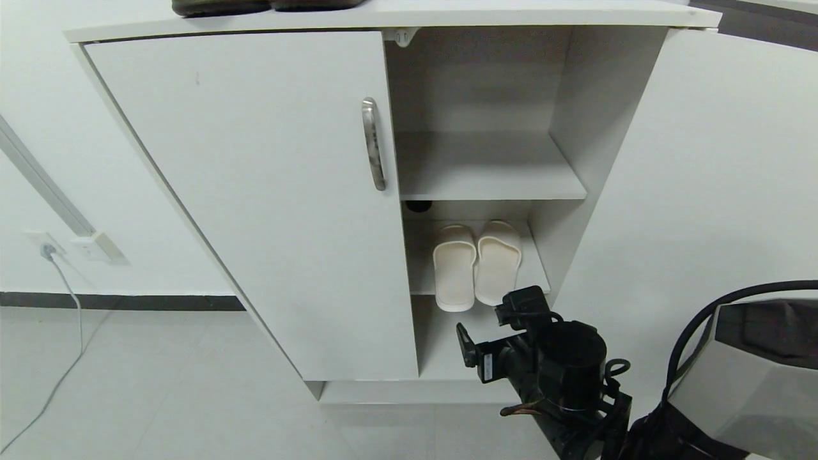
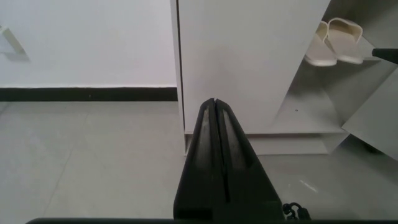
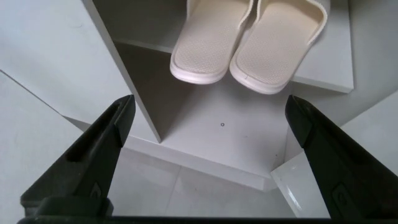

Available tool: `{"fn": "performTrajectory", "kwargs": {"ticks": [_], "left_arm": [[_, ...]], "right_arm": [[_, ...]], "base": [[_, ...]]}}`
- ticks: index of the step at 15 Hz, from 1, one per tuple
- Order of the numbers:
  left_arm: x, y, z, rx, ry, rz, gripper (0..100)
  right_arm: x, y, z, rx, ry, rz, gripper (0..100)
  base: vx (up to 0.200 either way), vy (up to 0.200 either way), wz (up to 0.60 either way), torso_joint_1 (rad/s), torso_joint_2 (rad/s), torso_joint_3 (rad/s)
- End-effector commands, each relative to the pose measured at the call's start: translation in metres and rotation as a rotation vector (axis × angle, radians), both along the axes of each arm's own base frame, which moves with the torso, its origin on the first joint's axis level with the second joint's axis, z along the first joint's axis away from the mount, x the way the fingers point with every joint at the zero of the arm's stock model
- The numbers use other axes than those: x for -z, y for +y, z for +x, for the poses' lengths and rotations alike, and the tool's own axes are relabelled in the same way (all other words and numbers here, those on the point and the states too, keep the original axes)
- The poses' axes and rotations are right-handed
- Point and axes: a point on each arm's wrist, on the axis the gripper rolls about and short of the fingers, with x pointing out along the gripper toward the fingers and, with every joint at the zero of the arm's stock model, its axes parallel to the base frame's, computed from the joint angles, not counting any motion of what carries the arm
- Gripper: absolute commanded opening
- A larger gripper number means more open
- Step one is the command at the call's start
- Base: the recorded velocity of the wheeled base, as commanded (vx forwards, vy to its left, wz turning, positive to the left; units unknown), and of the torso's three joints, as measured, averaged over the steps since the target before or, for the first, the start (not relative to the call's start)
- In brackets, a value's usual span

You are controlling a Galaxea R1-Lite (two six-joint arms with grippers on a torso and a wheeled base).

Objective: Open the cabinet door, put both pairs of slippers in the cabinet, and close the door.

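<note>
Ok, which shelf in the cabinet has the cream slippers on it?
The middle shelf, under the top shelf and above the cabinet floor; the cream slippers sit side by side on it.

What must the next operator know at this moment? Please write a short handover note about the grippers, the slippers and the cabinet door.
Right gripper: fingers open, empty, in front of the open compartment, just below the cream slippers.
Left gripper: shut, holding nothing, facing the closed left door.
Things: right door is open. The cream pair lies side by side on the lower shelf. A dark pair, apparently the second slippers, lies on the cabinet top.
Done: door opened, one pair inside.
Left: put the dark pair inside, close the door.
</note>
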Motion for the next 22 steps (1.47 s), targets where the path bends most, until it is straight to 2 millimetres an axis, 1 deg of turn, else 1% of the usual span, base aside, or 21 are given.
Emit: {"fn": "performTrajectory", "kwargs": {"ticks": [1,4,12,22], "left_arm": [[0.0000,0.0000,0.0001,0.000,0.001,0.000,0],[0.0000,0.0000,0.0001,0.001,0.001,0.001,0],[0.0000,0.0000,0.0001,0.000,0.001,0.001,0],[0.0000,0.0000,0.0001,-0.002,0.001,-0.003,0]], "right_arm": [[0.0009,0.0004,0.0002,0.000,0.002,-0.001,100],[0.0030,0.0007,0.0005,0.000,0.005,-0.007,100],[0.0071,0.0019,0.0016,0.001,0.012,-0.013,100],[0.0066,0.0015,0.0013,0.003,0.002,-0.004,100]], "base": [[0.000,0.000,0.00,0.000,0.00,0.000],[0.000,0.000,0.00,0.002,0.00,0.038],[0.000,0.000,0.00,0.002,0.00,0.187],[0.000,0.000,0.00,0.000,0.00,0.000]]}}
